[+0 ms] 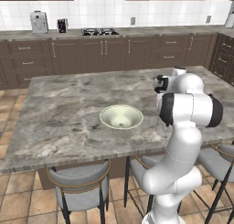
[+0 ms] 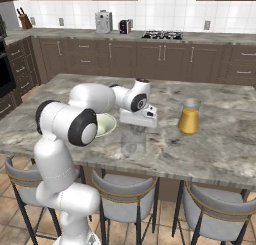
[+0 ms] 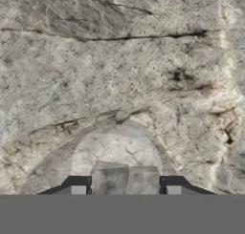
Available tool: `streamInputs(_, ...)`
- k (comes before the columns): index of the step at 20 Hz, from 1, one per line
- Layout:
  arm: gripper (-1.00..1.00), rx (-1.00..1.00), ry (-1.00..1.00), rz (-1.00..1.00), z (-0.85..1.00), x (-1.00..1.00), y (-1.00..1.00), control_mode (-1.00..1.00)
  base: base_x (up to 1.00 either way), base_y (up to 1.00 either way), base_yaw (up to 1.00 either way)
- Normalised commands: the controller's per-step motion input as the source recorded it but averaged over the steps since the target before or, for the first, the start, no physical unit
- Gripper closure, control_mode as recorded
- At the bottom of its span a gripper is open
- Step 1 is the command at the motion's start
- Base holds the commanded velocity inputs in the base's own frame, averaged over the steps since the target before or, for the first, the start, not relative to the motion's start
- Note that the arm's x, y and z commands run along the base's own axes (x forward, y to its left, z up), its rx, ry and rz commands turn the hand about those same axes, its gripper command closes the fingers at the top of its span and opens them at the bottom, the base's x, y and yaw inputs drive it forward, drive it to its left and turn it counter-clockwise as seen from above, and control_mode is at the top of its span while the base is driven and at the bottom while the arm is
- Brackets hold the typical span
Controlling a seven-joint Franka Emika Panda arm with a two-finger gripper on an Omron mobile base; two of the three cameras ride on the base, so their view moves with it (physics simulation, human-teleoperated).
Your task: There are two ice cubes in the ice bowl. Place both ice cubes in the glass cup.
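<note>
The jaws are clenched, and between the tips of the gripper (image 3: 125, 184) sits a pale block (image 3: 110, 178) that I take for a cube, though it is too blurred to be certain. Straight below, the hand view looks down on the curved rim of the glass (image 3: 119, 125), which arcs around the tips. From the right base view the gripper (image 2: 135, 130) hangs just over the glass (image 2: 133, 145), near the front edge of the counter (image 1: 68, 99).

The step in hand looks like the drop. To do it well, the tips should be centred over the mouth – the rim seems to sit a little forward of them, so a small nudge that way would help – then lowered until the cube is inside the wall before the jaws let go. Released from high up, a cube could bounce off the rim or tip so light a glass.

The bowl (image 1: 109, 115) stands on the counter just beside the glass, towards the arm's left. Well apart on the other side stands an orange cup (image 2: 189, 120).

Count: one bowl, one glass, one orange cup. Of the cubes, one by my reading in the jaws; whether the other lies in the bowl or the glass I cannot tell.
</note>
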Motion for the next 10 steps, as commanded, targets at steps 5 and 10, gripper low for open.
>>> streamInputs(5, -1.00, 0.00, 0.00, 0.00, -0.10, 0.11, 0.00, -1.00, 0.00, 0.00, 0.00)
streamInputs(10, -1.00, 0.00, 0.01, 0.00, 0.00, 0.05, 0.00, -1.00, 0.00, 0.00, 0.00)
